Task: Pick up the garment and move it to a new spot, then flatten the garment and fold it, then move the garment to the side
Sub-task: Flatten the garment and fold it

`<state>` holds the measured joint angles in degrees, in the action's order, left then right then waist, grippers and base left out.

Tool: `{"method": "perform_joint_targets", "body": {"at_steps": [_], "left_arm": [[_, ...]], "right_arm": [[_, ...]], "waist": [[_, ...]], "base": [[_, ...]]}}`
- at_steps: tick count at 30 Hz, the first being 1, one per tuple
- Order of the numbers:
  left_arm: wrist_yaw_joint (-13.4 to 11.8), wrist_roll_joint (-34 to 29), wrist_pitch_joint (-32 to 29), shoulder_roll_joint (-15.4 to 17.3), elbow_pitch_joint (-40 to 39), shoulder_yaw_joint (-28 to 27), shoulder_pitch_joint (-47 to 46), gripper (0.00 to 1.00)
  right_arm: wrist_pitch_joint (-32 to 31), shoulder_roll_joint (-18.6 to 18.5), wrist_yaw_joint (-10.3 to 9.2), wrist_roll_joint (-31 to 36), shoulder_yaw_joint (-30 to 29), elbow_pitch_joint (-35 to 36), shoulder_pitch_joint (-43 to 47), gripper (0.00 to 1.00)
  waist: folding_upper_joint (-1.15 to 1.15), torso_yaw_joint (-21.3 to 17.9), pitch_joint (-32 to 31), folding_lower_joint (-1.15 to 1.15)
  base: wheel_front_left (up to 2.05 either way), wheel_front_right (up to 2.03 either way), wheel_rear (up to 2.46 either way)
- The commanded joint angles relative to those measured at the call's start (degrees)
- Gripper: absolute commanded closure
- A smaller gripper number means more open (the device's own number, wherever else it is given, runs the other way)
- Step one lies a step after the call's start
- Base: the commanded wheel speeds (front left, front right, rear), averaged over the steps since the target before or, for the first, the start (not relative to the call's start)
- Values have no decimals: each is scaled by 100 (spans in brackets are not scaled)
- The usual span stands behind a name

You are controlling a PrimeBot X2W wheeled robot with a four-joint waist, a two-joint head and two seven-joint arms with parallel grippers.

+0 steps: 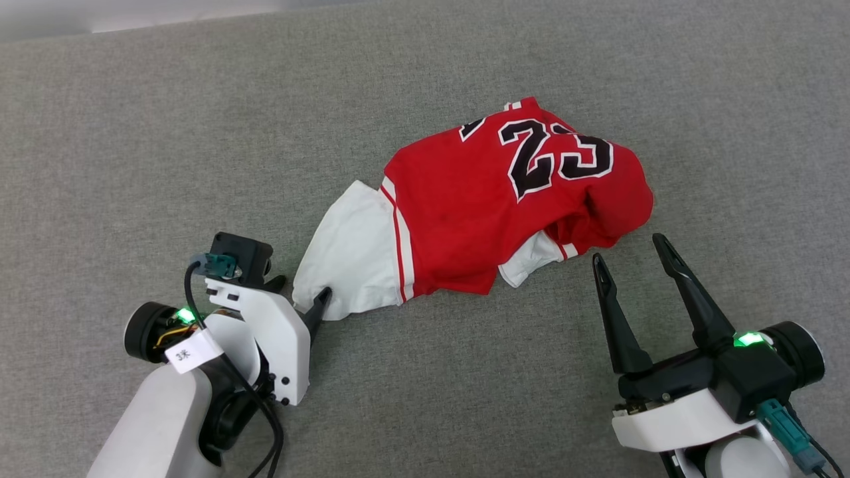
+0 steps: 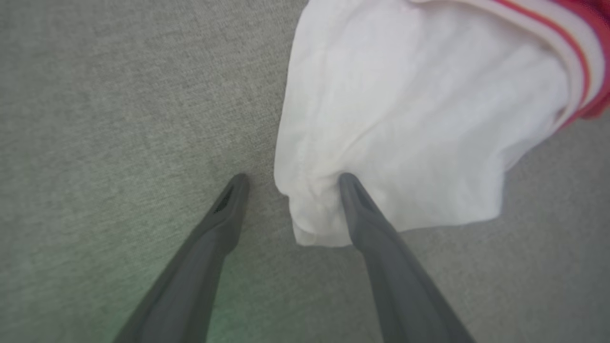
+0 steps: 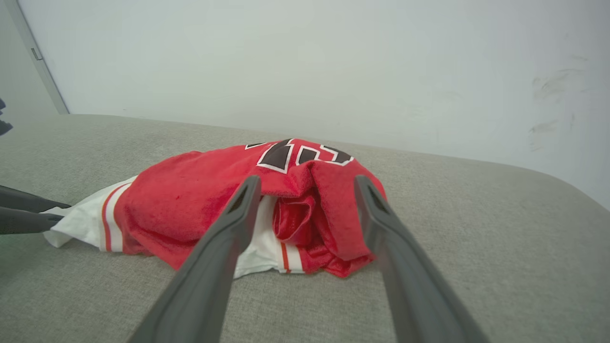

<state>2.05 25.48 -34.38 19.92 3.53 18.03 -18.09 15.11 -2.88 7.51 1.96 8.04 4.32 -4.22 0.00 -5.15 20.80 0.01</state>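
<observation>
Locating the garment: we find the garment (image 1: pixel 465 206) heaped on the grey surface (image 1: pixel 166 133), right of centre in the head view, beyond and between the two tools.
Materials: soft, slightly fuzzy red cloth on the body. The sleeves are smooth white cloth, and red-white striped trim runs along the seam. The surface is a coarse grey weave.
Shape: crumpled and mounded, not flat. The red edge nearest the right tool is folded under in thick rolls, and a second scrap of white sleeve shows beneath it.
Long axis: in the head view it runs from near left to far right. The white sleeve (image 1: pixel 352 252) points at the left tool, and the black, white-outlined "23" faces up at the far right end.
Left tool (image 1: pixel 299 292): jaws apart and gripping nothing. In the left wrist view one fingertip (image 2: pixel 345 183) presses the sleeve's hem, and the other lies on bare weave just beside the cloth.
Right tool (image 1: pixel 629 251): jaws spread wide and empty, close to the rolled red edge without touching it.
Background: a pale wall (image 3: pixel 305 62) stands behind the surface.
</observation>
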Motion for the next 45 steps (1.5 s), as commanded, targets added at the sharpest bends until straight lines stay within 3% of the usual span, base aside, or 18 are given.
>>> {"method": "perform_joint_targets", "body": {"at_steps": [1,4,18,22,27,28,29,32,40,45], "left_arm": [[11,20,-54,-19,200,84,111,100],[-53,-51,175,-23,256,21,134,100],[-805,-58,2832,-79,132,-1311,501,100],[-967,2,3125,-3,57,-1617,951,100],[-1108,51,3000,100,150,-1775,1483,100],[-958,70,2759,124,272,-1580,1639,4],[-933,40,2820,122,289,-1557,1629,0],[-719,21,3154,13,278,-1370,1576,0],[143,-384,4692,-18,-70,-784,1297,0],[343,-394,4929,-211,-346,-635,1354,0]], "right_arm": [[7,1,-4,-54,-7,18,-77,0],[7,1,-4,-58,-20,-8,-69,0],[7,1,-4,-10,9,-229,140,0],[7,1,-4,-28,23,-273,208,0],[7,0,-4,-49,39,-322,212,0],[7,0,-4,-63,42,-340,224,0],[7,0,-4,-65,53,-353,222,0],[7,0,-4,-74,55,-378,237,0],[7,1,-4,-103,-53,-380,316,0],[7,1,-4,-109,-86,-412,404,0]], "waist": [[0,-8,19,-1],[0,16,-9,-1],[0,486,-709,-1],[0,579,-815,-1],[0,631,-903,-1],[0,647,-947,-1],[0,643,-963,-1],[0,649,-1034,-1],[0,668,-1311,-1],[0,711,-1447,-1]], "base": [[0,0,0],[0,0,0],[0,0,0],[0,0,0],[0,0,0],[0,0,0],[0,0,0],[0,0,0],[0,0,0],[0,0,0]]}}
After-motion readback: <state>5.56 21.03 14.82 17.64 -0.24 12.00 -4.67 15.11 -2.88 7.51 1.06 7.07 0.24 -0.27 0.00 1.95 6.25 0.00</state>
